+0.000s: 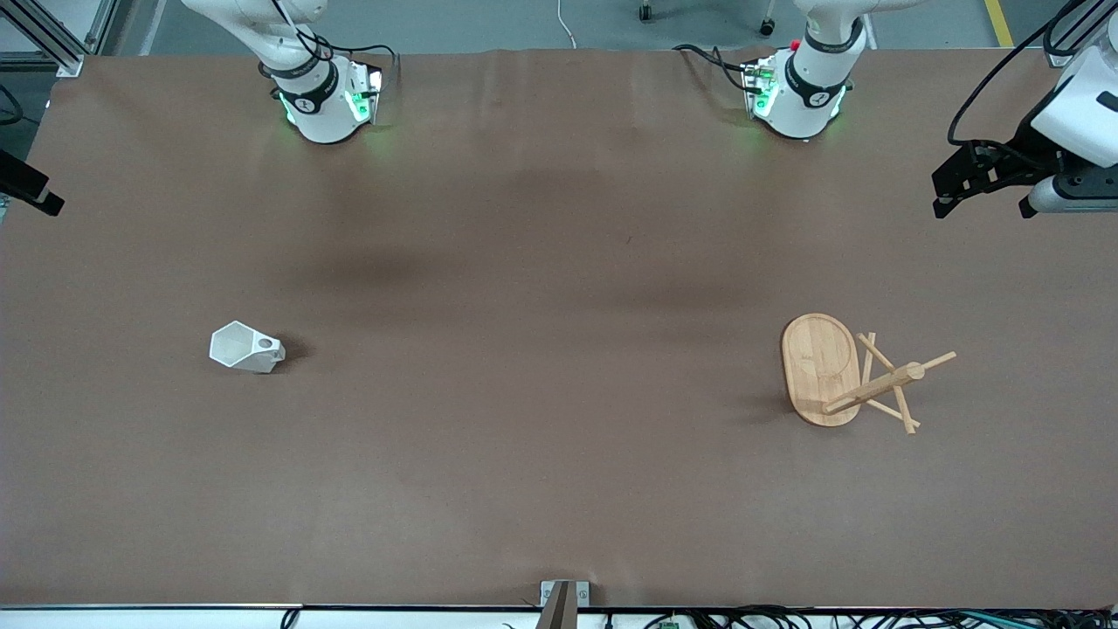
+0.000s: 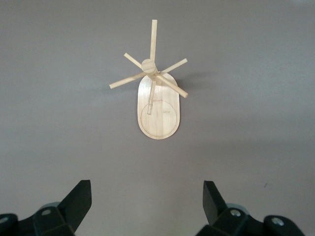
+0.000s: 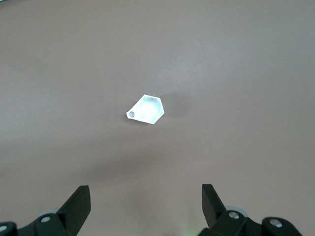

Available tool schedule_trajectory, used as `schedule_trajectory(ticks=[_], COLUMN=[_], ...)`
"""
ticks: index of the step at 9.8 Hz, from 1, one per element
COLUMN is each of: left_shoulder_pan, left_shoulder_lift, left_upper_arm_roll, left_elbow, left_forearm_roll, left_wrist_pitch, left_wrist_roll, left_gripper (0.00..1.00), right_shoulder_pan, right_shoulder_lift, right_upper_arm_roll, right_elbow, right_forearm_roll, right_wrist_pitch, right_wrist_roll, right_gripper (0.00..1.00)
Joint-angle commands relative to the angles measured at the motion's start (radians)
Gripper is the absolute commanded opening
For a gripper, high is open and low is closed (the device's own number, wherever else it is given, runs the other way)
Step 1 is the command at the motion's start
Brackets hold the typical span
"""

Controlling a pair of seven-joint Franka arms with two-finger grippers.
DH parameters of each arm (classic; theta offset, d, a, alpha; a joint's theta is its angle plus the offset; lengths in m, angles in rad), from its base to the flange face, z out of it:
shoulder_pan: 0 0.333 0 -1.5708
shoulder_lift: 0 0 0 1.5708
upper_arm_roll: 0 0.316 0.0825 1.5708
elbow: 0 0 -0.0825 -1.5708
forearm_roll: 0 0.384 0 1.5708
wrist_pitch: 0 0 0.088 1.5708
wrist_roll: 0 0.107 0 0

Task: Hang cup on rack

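Table covered in matte brown paper-like sheet, faint creases, soft shadows. Cup: small, white, faceted, hexagonal rim, body tapering; side handle pierced by a round hole. It sits toward the right arm's end of the table, and the right wrist view shows the cup as a pale angular shape with the handle hole at one edge. Rack: light bamboo, smooth grain, flat oval base, round central post, thin crossed pegs radiating near the top. It stands toward the left arm's end, well apart from the cup, at about the same distance from the front camera; the left wrist view looks down on the rack from above. Left gripper: black fingers spread wide, holding nothing, held high in the air toward its own end of the table. Right gripper: fingers likewise wide apart, empty, raised over the table with the cup in its view. Both arms wait, touching neither object.
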Motion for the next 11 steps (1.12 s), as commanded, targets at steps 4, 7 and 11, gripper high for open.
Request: schedule_trajectory(ticks=[4, 7, 11], left_shoulder_pan=[-0.001, -0.003, -0.004], left_shoulder_lift=[0.029, 0.034, 0.034], left_upper_arm_roll=[-0.004, -0.006, -0.007], left_elbow=[0.016, 0.008, 0.002], left_forearm_roll=[0.003, 0.0, 0.0], left_wrist_pitch=[-0.006, -0.009, -0.009], left_wrist_roll=[0.011, 0.013, 0.013], left_gripper=[1.0, 1.0, 1.0], right_shoulder_pan=[-0.002, -0.001, -0.007], right_shoulder_lift=[-0.001, 0.031, 0.164], right_upper_arm_roll=[0.004, 0.004, 0.003], right_elbow=[0.004, -0.023, -0.145], right_forearm_roll=[-0.006, -0.006, -0.006], right_wrist_pitch=[-0.009, -0.009, 0.235], right_wrist_roll=[0.008, 0.007, -0.043], right_gripper=[1.0, 1.0, 1.0])
